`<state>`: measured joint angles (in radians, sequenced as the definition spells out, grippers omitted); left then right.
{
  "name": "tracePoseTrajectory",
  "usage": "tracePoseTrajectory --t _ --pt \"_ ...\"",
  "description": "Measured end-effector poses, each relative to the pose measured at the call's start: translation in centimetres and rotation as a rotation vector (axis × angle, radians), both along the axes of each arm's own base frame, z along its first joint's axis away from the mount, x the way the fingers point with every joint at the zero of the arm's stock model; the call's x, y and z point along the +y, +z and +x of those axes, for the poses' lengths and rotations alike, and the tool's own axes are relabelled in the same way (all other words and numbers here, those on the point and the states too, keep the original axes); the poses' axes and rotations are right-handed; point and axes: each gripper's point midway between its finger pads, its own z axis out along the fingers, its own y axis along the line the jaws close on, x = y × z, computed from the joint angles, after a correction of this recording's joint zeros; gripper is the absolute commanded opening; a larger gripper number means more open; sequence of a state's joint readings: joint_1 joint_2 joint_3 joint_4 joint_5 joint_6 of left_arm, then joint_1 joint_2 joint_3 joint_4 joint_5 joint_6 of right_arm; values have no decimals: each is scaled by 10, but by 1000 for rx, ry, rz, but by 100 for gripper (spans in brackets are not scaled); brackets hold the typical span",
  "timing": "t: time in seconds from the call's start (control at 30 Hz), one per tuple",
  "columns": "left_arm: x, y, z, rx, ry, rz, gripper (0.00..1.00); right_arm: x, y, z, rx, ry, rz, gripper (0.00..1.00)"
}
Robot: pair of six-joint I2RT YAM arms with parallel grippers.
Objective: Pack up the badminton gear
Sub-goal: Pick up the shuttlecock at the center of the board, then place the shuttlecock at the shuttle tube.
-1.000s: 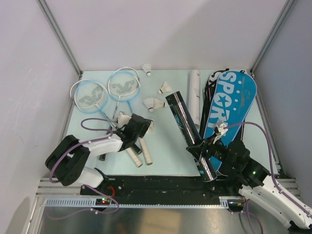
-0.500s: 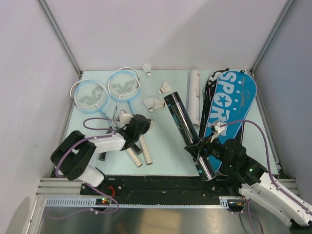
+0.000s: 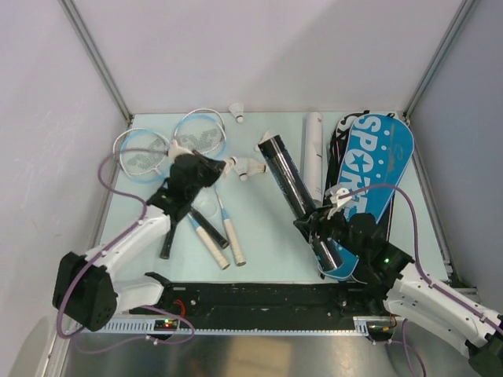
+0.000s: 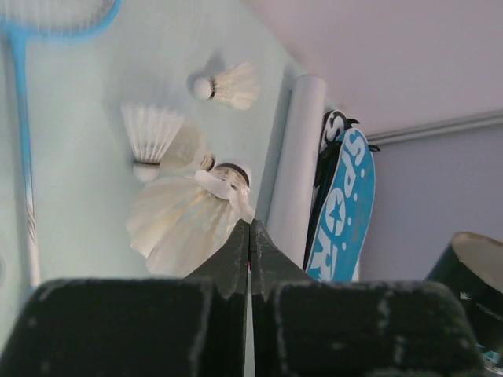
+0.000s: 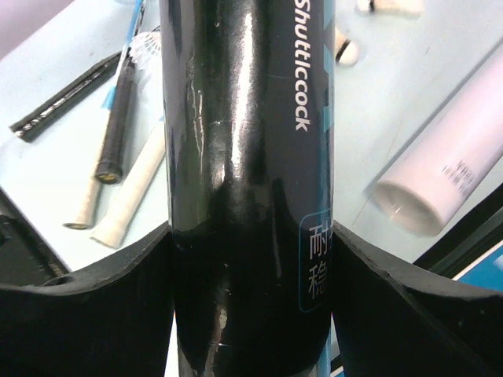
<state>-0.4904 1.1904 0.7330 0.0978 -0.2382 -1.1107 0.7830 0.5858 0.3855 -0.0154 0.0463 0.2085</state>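
Note:
My left gripper [image 3: 222,166] is shut, with its tips pinching a white shuttlecock [image 4: 185,216] at the edge near its cork. A second shuttlecock [image 3: 253,167] lies just beside it, and a third [image 3: 236,111] is by the back wall. Two pale-blue rackets [image 3: 200,135] [image 3: 141,155] lie at the back left, their handles [image 3: 211,239] pointing toward me. My right gripper [image 3: 326,236] is shut round the lower part of the long black tube [image 5: 247,157]. The tube [image 3: 291,184] slants up and to the left, open end toward the shuttlecocks.
A white tube [image 3: 313,153] lies along the mat right of the black tube. A blue racket bag [image 3: 373,161] lies at the back right, partly under my right arm. The mat [image 3: 267,243] ends at metal rails on both sides.
My left gripper has shut and moved away from the racket handles, up and further back to the shuttlecocks. The right arm has swung the black tube's open end slightly left and back.

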Motion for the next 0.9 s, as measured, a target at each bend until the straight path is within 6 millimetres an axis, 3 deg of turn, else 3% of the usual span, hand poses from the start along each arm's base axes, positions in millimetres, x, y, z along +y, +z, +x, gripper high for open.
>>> tracePoseTrajectory --t 0.17,0.33,0.47,0.63,0.9 --pt "12 81 -4 -103 -171 180 0 -6 14 27 -174 -9 -88 35" --pt "17 154 -37 -220 -353 286 0 -9 24 51 -350 23 -187 35" --pt "11 198 -64 -293 -487 341 0 -5 35 61 -526 64 -285 35" --pt "7 221 -97 -342 -615 378 0 -5 48 66 -705 84 -392 34" --pt "8 207 -139 -313 -753 406 0 -3 56 67 -840 118 -462 33"
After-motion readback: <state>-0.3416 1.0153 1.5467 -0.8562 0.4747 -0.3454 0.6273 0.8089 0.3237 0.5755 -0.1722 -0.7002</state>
